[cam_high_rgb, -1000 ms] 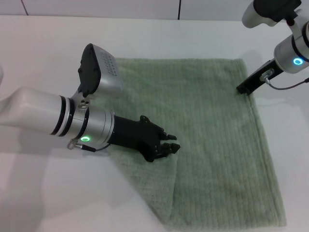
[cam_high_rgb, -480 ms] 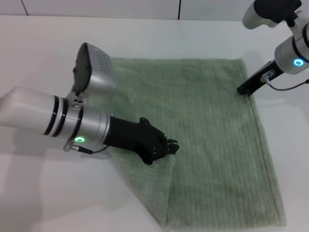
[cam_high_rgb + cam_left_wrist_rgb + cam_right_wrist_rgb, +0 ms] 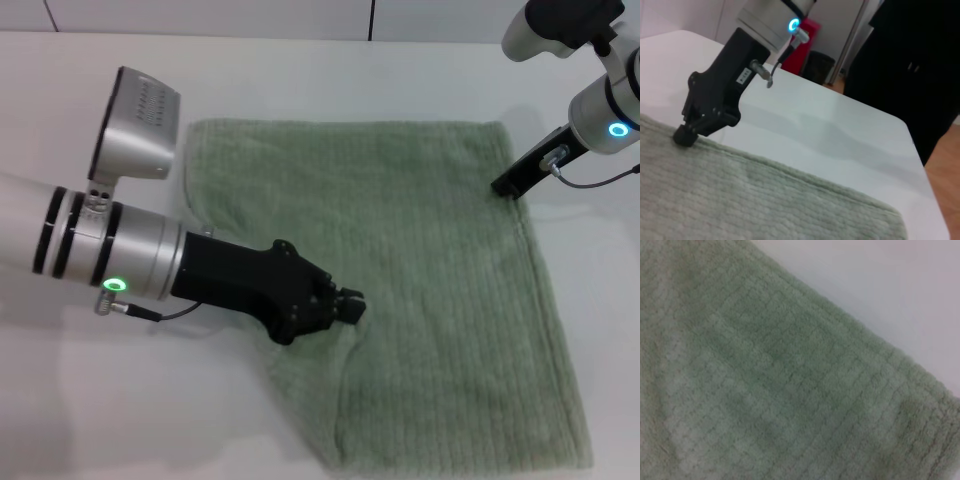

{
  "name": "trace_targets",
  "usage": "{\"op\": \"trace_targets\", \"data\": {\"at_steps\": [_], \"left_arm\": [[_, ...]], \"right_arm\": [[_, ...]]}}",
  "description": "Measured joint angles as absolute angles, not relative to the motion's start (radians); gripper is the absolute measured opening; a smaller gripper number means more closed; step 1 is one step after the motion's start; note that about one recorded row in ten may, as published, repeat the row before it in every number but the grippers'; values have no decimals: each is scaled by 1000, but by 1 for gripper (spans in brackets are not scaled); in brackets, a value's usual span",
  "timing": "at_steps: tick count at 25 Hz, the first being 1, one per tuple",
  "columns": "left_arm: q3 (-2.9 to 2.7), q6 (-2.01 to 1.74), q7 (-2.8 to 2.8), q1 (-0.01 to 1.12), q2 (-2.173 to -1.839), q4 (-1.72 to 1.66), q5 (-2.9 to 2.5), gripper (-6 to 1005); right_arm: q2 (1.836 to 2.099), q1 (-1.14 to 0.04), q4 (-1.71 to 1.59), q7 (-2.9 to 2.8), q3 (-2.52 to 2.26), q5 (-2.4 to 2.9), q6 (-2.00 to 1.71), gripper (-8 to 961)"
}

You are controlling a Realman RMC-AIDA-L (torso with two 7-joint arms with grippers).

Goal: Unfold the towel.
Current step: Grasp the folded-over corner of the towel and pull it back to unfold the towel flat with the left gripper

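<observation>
The big pale sage-green ribbed terry towel (image 3: 420,290) lies spread over the white surface (image 3: 300,75), center-right of the scene, mostly flat w/ far edge straight and running left to right. Near-left part isn't flat tho: a fold runs diagonally from the left edge down toward the near edge, cloth bunched there. Left claw (image 3: 345,305), black, at the end of the silver-and-white arm coming in from the left, is held up above the table at the towel's near-left region right at that fold, fingers clenched on a pinch of the towel fabric. Right claw (image 3: 503,186), black, reaches down from the far right and its tip touches the towel's far-right corner; can't tell if its fingers are apart or together. Left wrist view shows that right claw (image 3: 686,136) w/ its tip pressing on the towel (image 3: 740,200) edge, white surface (image 3: 840,135) beyond. Right wrist view: just towel (image 3: 765,390) texture filling most of it, w/ its edge against the white surface (image 3: 900,290).
</observation>
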State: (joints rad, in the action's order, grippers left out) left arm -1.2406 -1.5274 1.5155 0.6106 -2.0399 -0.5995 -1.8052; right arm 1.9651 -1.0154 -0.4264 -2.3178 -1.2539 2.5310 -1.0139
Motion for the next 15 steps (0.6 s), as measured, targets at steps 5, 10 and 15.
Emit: {"op": "trace_targets", "data": {"at_steps": [5, 10, 15], "left_arm": [[-1171, -1579, 1527, 606, -2031, -604, -1877, 47], [-1098, -1632, 1531, 605, -2022, -604, -1939, 54], [-1041, -1704, 1530, 604, -2012, -606, -1966, 60]], "right_arm": [[1965, -1016, -425, -2314, -1255, 2531, -1014, -1], [1965, -1021, -416, -2308, -1252, 2531, -1014, 0], [1965, -1021, -416, -2307, -1252, 2531, -1014, -1]]}}
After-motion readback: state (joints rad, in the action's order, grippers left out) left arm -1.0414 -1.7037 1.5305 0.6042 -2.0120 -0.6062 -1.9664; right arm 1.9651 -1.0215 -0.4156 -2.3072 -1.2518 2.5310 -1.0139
